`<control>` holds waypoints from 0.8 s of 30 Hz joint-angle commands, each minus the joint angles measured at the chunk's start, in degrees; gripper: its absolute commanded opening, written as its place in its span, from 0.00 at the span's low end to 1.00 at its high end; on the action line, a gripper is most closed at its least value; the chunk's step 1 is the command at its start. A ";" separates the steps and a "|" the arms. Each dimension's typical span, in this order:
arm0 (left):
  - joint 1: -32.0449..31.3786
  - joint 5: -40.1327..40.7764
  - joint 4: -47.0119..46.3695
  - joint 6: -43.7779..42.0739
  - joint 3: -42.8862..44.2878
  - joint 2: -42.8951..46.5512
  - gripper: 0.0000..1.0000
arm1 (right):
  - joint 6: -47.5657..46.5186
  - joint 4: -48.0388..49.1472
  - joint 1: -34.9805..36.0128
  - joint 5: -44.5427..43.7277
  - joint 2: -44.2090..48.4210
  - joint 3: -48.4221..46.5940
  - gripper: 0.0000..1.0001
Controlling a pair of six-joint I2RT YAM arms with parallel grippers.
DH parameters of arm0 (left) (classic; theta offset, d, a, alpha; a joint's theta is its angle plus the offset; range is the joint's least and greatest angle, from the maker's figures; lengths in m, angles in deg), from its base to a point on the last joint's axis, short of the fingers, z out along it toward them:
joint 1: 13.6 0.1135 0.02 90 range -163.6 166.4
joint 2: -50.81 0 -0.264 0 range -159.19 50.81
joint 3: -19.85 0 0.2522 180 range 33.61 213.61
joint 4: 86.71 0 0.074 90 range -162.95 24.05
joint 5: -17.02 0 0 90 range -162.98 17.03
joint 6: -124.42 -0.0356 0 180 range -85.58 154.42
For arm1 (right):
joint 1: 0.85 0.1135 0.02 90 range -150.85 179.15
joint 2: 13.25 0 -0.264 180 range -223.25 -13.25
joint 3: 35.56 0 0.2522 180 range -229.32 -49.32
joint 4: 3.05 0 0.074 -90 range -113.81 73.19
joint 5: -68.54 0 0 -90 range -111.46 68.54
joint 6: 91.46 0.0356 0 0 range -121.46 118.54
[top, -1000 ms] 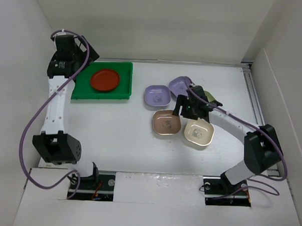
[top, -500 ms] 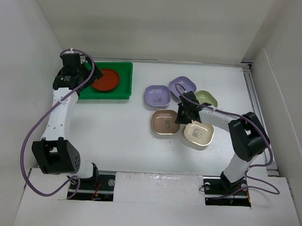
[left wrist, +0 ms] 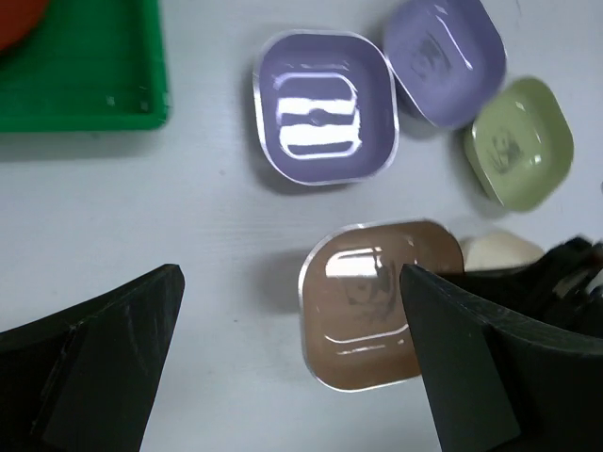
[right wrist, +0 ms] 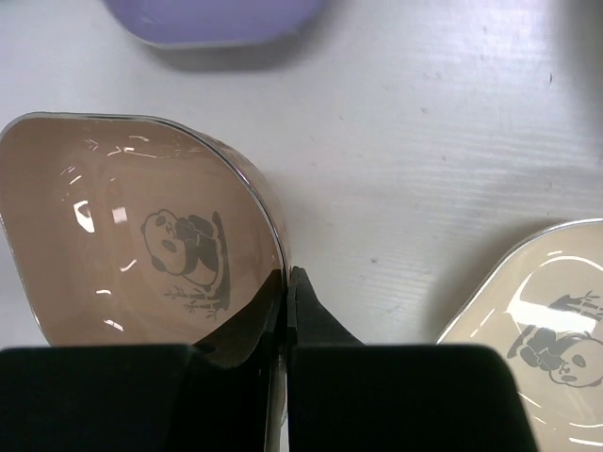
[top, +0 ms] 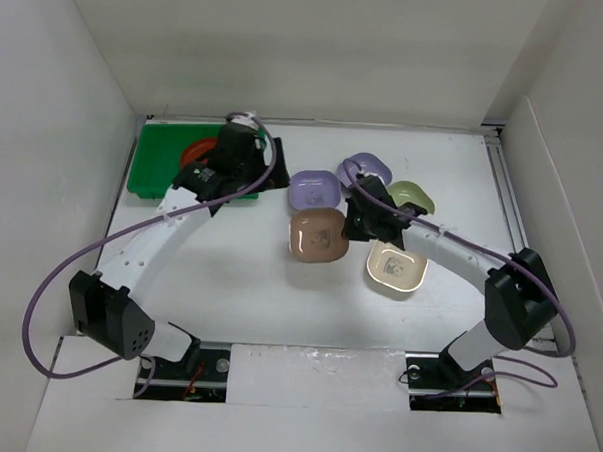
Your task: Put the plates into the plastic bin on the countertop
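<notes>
**A:** Which step are you on?

**B:** The grasp, I'd judge. Your right gripper (right wrist: pixel 285 287) has its fingers pinched on the rim of the tan plate (right wrist: pixel 141 235). That plate is held just above the countertop (top: pixel 229 273) at frame centre in the top view, near the cream plate (top: pixel 395 267).

**A:** And the left?

**B:** Your left gripper (left wrist: pixel 290 275) hangs to the left of that plate, fingers spread wide, holding nothing.

**A:** Next?

**B:** Lift it clear of its neighbours and carry it to the plastic bin (top: pixel 154 175) at upper left, where 1 red-brown plate (top: pixel 192 153) lies. The bin is well apart, so a handover may suit.
</notes>
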 commanded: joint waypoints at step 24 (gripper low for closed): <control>-7.95 13.25 2.72 6.28 3.64 -7.36 0.00 | -0.14 3.38 -4.40 3.78 13.79 -5.02 0.81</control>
